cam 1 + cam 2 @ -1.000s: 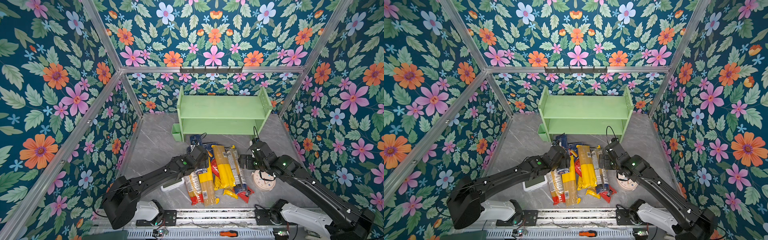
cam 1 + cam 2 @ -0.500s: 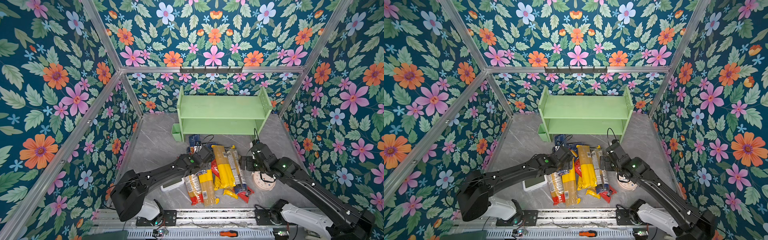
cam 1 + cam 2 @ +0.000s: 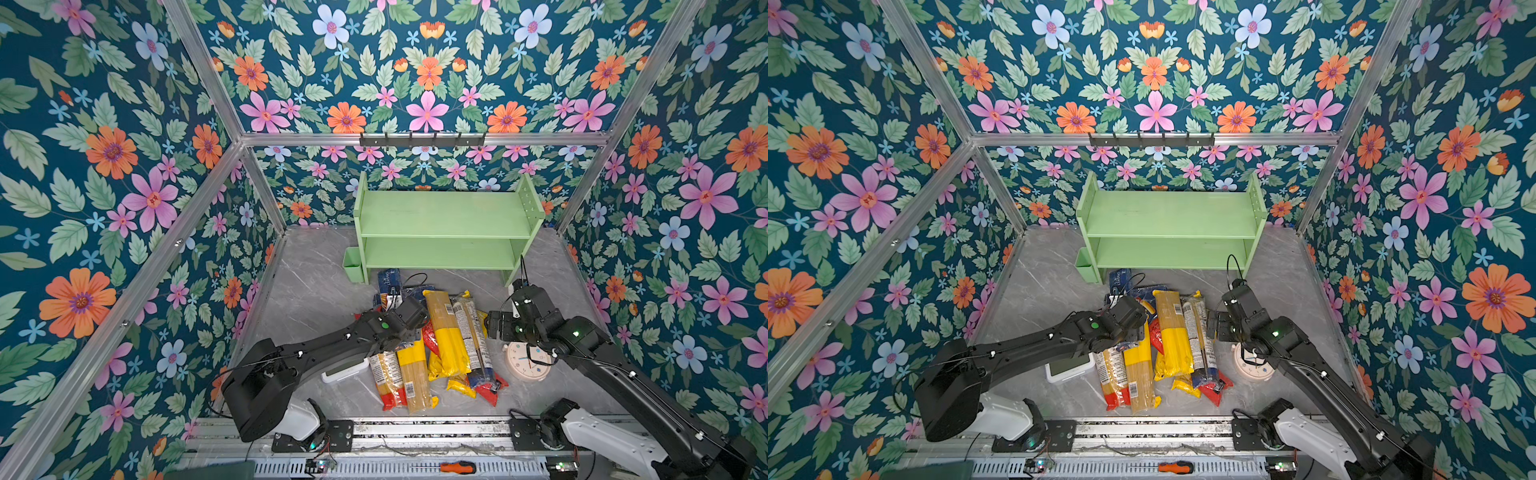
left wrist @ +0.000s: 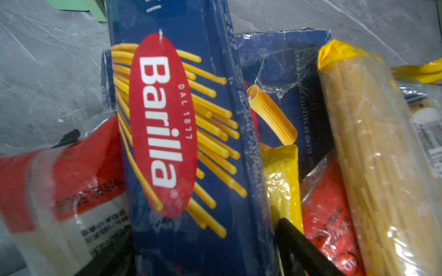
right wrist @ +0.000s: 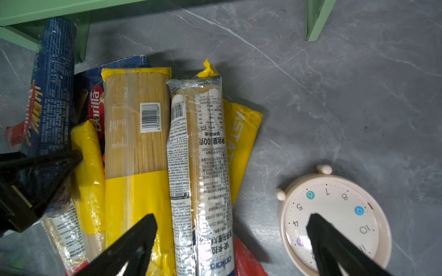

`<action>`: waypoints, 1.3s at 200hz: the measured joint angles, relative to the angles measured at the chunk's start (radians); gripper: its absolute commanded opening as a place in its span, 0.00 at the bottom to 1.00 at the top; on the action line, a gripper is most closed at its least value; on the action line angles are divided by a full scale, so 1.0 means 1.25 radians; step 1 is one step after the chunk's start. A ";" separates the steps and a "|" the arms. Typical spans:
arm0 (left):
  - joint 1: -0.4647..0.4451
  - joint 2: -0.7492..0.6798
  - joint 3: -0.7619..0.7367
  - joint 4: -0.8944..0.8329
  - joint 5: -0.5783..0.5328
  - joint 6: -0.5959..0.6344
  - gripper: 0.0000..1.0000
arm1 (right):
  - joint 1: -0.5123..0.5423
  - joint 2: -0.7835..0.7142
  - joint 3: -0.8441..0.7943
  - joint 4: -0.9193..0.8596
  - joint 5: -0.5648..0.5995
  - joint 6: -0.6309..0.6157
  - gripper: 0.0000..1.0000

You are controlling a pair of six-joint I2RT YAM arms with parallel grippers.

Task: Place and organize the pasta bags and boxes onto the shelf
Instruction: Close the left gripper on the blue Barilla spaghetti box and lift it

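Nothing sits on the pale green shelf (image 3: 444, 216) yet; both tiers are bare at the far end of the grey floor. All the pasta lies heaped just in front of it. A long spaghetti box (image 4: 181, 119) lies across a wide box (image 4: 287, 71) at the heap's far left, with several bags (image 3: 446, 332) side by side to the right and nearer. The left claw (image 4: 203, 239) straddles the spaghetti box, but whether it is squeezing cannot be told. The right claw (image 5: 229, 243) gapes wide and empty over a white-labelled bag (image 5: 198, 167). Bags crowd the box's sides and may drag along. A clock (image 5: 334, 203) lies right of the heap and a white gadget (image 3: 345, 370) left of it.
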 measured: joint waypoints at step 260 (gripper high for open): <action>-0.006 -0.099 0.067 -0.217 0.031 0.125 0.24 | -0.001 0.036 0.043 0.000 -0.020 -0.006 0.99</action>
